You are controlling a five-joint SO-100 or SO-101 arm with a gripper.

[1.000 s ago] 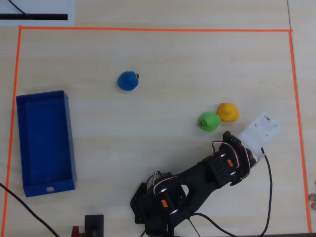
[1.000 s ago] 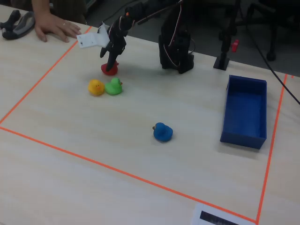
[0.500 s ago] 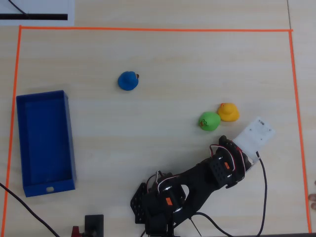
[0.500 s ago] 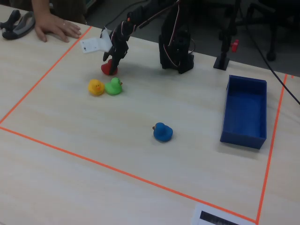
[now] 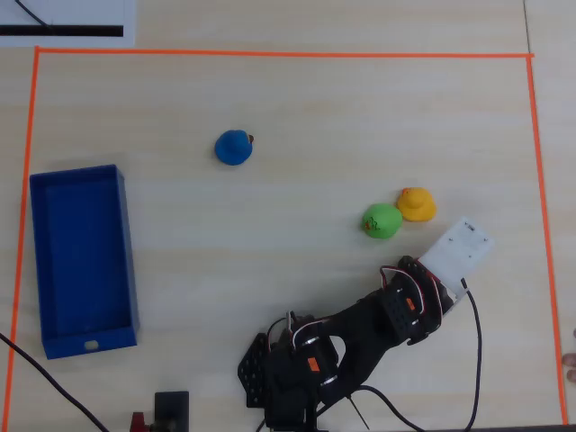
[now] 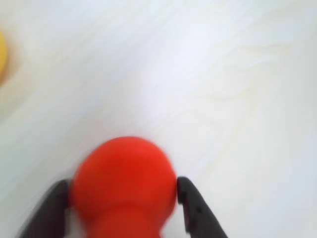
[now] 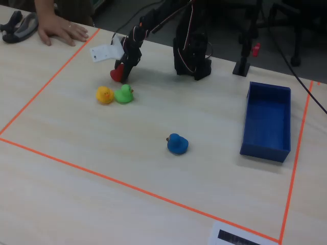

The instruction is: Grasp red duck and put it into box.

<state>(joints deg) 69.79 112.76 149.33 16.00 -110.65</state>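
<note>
The red duck (image 6: pixel 124 186) sits between my gripper's (image 6: pixel 122 184) two black fingers, which touch its left and right sides just above the pale wooden table. In the fixed view the gripper (image 7: pixel 122 73) holds the red duck (image 7: pixel 116 75) low at the back left, just behind the other ducks. In the overhead view the duck and jaws are hidden under the white wrist housing (image 5: pixel 459 250). The deep blue box (image 5: pixel 76 252) lies at the left edge there, and at the right in the fixed view (image 7: pixel 265 151), far from the gripper.
A green duck (image 5: pixel 382 220) and a yellow duck (image 5: pixel 416 204) sit close beside the gripper. A blue duck (image 5: pixel 234 147) stands mid-table. Orange tape (image 5: pixel 270 54) frames the work area. A person's hand (image 7: pixel 59 31) rests at the far left corner.
</note>
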